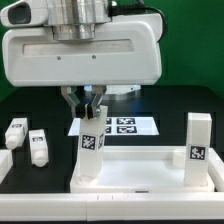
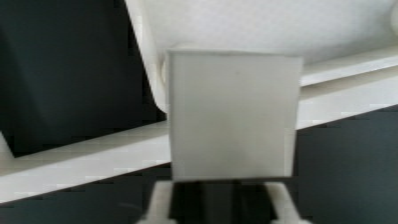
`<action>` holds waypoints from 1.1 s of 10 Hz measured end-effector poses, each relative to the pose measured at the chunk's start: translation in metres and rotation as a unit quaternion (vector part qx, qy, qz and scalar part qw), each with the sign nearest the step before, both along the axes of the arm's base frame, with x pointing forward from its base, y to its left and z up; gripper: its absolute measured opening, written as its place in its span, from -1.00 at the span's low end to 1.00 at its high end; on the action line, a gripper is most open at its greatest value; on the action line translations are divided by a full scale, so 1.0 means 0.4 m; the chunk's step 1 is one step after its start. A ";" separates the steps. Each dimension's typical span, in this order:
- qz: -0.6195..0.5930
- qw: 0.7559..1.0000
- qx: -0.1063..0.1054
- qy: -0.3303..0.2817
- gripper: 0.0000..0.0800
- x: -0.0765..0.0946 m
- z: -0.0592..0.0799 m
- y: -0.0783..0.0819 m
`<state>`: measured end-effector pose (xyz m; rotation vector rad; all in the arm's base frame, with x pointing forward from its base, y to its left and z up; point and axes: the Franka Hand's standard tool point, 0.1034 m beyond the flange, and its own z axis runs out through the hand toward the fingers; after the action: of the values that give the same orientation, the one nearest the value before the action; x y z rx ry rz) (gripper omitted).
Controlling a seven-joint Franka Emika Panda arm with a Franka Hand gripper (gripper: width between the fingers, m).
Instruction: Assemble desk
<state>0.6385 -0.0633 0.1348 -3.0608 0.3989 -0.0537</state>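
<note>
Desk top [image 1: 140, 172] lies at the front of the black table [image 1: 25, 185], rim up. The gripper [image 1: 92, 110] holds nothing, fingers nearly shut beside the upper end of a leg [image 1: 92, 142] that stands upright at the top's corner on the exterior view's left. A second leg [image 1: 197, 140] stands at the opposite corner. Two loose ones lie well off left: outer leg [image 1: 15, 133], inner leg [image 1: 38, 148]. The marker board [image 1: 125, 125] sits behind.

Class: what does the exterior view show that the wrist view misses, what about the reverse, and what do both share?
Only exterior view: two loose legs, the marker board, a standing leg at a corner of the desk top, on the exterior view's right. Only wrist view: the untagged face of the leg next to the gripper. Both: the pincer beside that leg by the desk top's rim.
</note>
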 end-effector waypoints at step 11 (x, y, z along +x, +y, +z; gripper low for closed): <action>-0.022 1.000 0.002 0.002 0.17 -0.013 0.000 0.044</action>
<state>0.6333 -0.0456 0.1348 -3.0485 0.4650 -0.0495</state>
